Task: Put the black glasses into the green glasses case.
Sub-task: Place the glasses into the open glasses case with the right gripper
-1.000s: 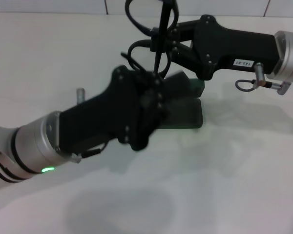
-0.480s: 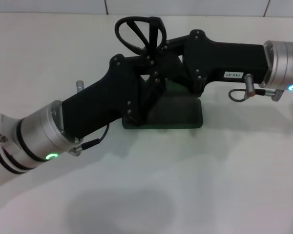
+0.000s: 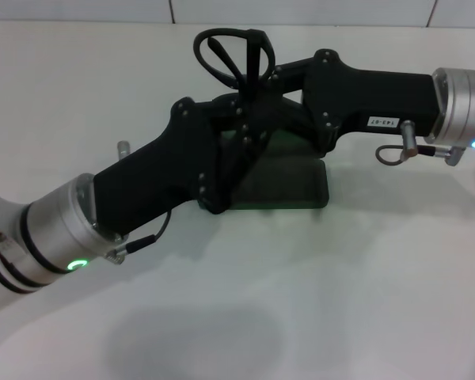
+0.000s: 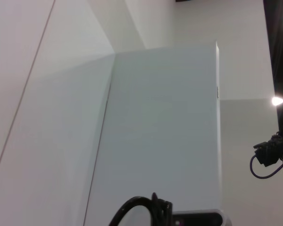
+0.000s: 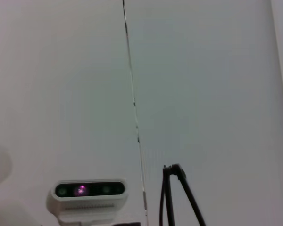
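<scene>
In the head view the two arms are seen to meet over the middle of the white table (image 3: 364,301); the left gripper (image 3: 236,150) is brought in from the near left, and the right gripper (image 3: 279,93) from the far right. The black glasses (image 3: 231,57) are held up between them, above the table and just on the far side of the green glasses case (image 3: 297,186); the frame rises upright above the two grippers, with a rounded lens rim to the left and the thin temple arms folded close beside it.

The right gripper seems to be closed on the glasses; it cannot be told whether the left one has a hold on them too, nor how wide it is opened, because its fingers are hidden behind the black housings; the wrist views show only thin black parts of the frame against pale walls.

The case lies on the table below and slightly to the near side of the grippers, with its long axis from left to right; whether the lid stands open cannot be made out, since the far part is covered by the arms.

The coming move is judged to depend on one relation: the glasses are above and a little beyond the case, and their long axis should be laid along the long axis of the case; both grippers are about equally close to it.
</scene>
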`<state>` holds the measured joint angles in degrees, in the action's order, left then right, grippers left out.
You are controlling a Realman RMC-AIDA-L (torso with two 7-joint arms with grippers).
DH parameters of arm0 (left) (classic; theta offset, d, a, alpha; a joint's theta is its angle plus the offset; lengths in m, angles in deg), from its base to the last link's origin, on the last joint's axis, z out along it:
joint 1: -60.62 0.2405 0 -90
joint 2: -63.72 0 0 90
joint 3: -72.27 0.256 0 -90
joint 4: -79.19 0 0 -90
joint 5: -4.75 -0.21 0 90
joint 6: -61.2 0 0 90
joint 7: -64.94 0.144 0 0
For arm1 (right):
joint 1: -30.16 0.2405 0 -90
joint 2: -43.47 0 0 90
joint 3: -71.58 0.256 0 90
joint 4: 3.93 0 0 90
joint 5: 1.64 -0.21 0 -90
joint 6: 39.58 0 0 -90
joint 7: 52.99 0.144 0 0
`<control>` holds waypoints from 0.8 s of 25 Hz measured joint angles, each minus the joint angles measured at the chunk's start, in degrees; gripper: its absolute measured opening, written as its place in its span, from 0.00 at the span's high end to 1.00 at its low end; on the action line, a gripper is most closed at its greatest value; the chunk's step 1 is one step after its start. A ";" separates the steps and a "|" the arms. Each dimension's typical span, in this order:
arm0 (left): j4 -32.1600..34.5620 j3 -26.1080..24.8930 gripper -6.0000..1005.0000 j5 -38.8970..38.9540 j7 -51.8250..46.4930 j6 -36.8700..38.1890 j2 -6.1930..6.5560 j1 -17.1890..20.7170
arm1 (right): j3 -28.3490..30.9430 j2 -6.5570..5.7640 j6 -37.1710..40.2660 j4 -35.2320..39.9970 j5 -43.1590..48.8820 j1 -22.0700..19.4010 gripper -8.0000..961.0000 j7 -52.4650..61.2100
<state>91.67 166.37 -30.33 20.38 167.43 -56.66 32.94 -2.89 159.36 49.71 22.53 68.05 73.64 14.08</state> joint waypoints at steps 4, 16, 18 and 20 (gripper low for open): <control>0.00 -0.06 0.95 0.00 -0.85 0.52 0.27 1.45 | 0.17 -0.18 -0.77 0.05 -0.03 -0.16 0.90 0.07; -0.02 -0.33 0.95 -0.38 -2.18 4.08 6.77 9.41 | -0.06 -0.62 -11.18 18.58 33.38 6.46 0.90 22.68; -0.07 -0.12 0.95 -0.75 -2.06 6.33 8.16 10.20 | -2.37 0.11 -11.41 22.68 41.48 8.43 0.90 29.92; -0.08 -0.12 0.95 -1.58 -1.75 6.96 8.88 10.64 | -8.08 0.18 -13.46 24.47 46.18 10.36 0.90 36.18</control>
<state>91.59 166.24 -31.91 18.63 174.38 -47.78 43.58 -10.97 159.54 36.25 46.99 114.23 84.00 50.26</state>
